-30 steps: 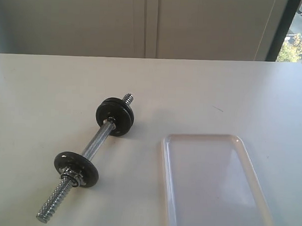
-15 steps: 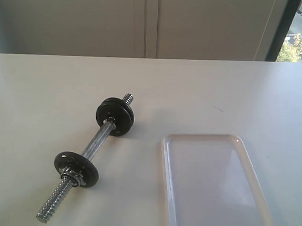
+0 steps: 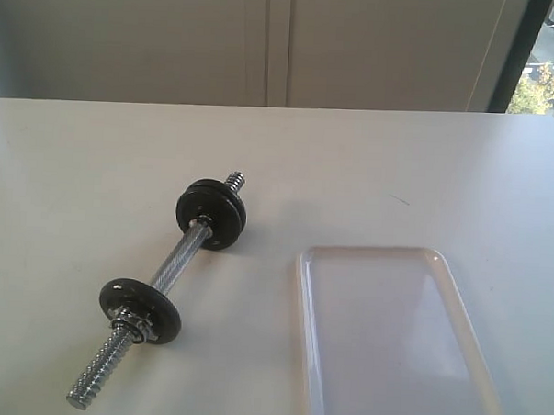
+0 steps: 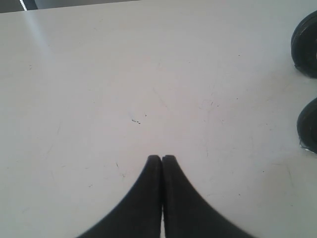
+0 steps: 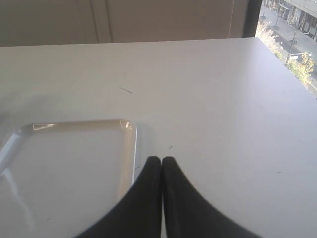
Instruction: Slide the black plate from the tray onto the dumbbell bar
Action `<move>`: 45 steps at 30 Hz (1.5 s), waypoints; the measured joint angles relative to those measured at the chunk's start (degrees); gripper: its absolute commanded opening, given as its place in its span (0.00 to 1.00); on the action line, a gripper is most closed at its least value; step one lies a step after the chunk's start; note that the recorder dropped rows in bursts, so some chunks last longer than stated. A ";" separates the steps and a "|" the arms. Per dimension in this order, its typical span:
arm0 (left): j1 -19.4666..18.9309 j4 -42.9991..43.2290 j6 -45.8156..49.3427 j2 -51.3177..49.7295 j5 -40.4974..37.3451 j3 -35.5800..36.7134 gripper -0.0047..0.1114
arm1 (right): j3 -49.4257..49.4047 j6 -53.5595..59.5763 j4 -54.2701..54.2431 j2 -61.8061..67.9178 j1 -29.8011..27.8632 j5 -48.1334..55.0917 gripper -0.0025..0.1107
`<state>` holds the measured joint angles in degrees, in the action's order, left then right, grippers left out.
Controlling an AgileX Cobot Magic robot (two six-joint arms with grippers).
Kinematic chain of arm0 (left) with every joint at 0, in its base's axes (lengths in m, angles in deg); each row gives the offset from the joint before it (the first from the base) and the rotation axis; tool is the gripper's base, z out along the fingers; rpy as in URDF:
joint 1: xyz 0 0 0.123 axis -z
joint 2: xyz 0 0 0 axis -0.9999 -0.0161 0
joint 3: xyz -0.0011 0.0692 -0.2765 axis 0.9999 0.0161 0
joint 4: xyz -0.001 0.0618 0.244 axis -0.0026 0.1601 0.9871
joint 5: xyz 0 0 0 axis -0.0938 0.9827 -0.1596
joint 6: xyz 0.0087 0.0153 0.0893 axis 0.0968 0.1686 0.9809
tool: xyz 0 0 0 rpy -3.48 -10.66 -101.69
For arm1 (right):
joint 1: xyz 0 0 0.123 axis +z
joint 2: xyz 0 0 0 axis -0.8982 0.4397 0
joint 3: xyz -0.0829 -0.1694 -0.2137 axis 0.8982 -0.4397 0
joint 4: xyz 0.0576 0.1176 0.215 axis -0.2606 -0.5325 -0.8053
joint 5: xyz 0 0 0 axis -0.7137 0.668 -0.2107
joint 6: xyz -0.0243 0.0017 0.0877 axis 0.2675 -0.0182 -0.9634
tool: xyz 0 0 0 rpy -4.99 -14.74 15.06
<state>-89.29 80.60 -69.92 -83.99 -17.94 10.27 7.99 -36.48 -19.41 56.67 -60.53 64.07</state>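
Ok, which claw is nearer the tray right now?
Right. The right claw sits just off the tray rim; the left claw is over the table near two black discs, no tray in its view.

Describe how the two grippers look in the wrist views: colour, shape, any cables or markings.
The left gripper and right gripper look alike: two plain matte black fingers, broad at the base, curving inward to narrow rounded tips. No cables, markings or labels show. The arms themselves are out of every view.
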 measured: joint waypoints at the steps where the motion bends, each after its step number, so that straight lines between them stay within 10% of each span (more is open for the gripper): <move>1: 0.00 0.00 0.00 0.00 0.00 0.00 0.04 | 0.00 0.00 0.00 0.00 0.00 0.00 0.02; 45: 0.66 2.83 -3.14 0.00 -0.42 0.00 0.04 | 0.00 0.00 0.00 0.00 0.00 0.00 0.02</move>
<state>-88.63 83.43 -73.06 -83.99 -18.36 10.27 7.99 -36.48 -19.41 56.67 -60.53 64.07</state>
